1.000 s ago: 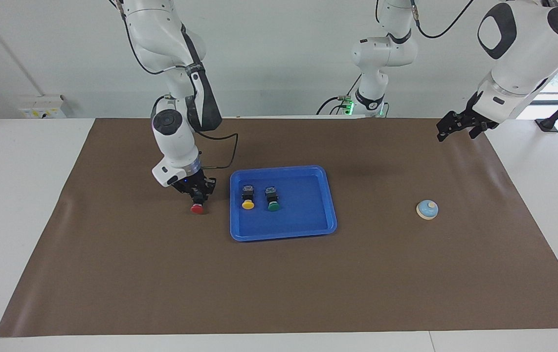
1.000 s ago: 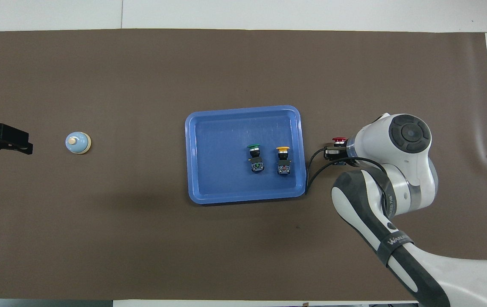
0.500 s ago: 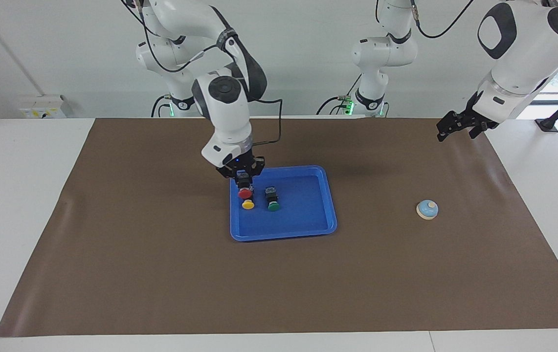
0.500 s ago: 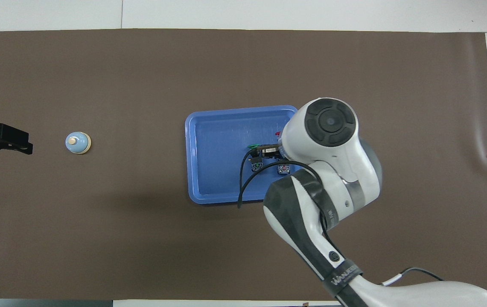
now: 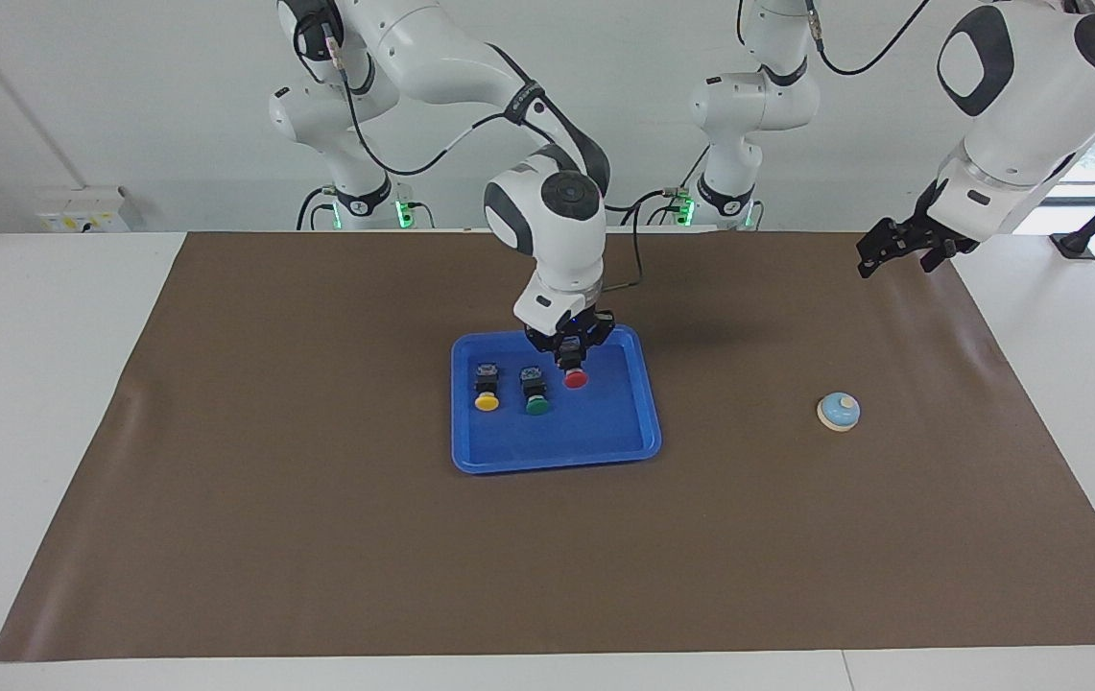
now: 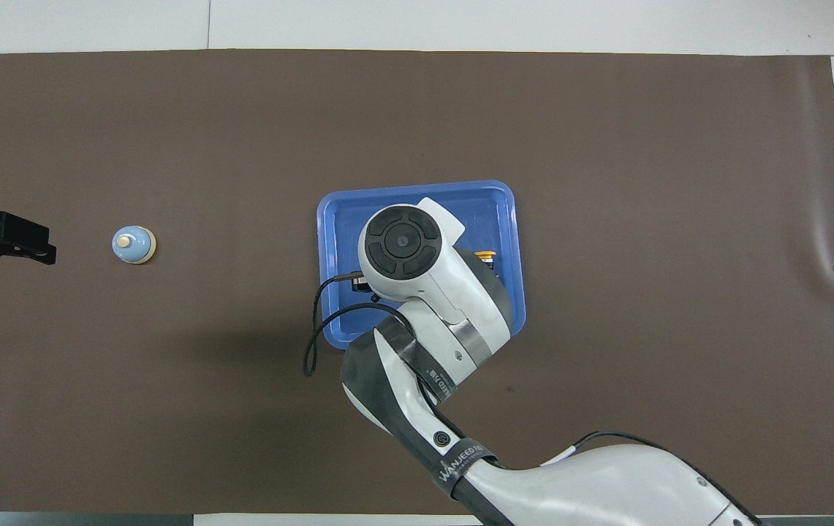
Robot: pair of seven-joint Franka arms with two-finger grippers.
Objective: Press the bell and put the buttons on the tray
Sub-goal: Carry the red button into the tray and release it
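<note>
The blue tray (image 5: 650,403) lies mid-table. In it the yellow button (image 5: 486,390) and the green button (image 5: 535,393) lie side by side. My right gripper (image 5: 572,361) hangs low over the tray, shut on the red button (image 5: 575,379), beside the green one toward the left arm's end. I cannot tell whether the red cap touches the tray floor. In the overhead view the right arm covers most of the tray (image 6: 327,219); only the yellow button's cap (image 6: 486,255) shows. The bell (image 5: 838,412) (image 6: 133,244) stands alone on the mat. My left gripper (image 5: 897,257) (image 6: 47,245) waits open in the air.
A brown mat (image 5: 317,537) covers most of the white table (image 5: 29,384). The right arm's black cable (image 6: 312,343) loops over the tray's edge toward the left arm. Both arm bases stand along the table's robot end.
The right gripper lifted the red button off the mat and carried it over the yellow and green buttons to the tray's part toward the left arm. The left arm stayed still.
</note>
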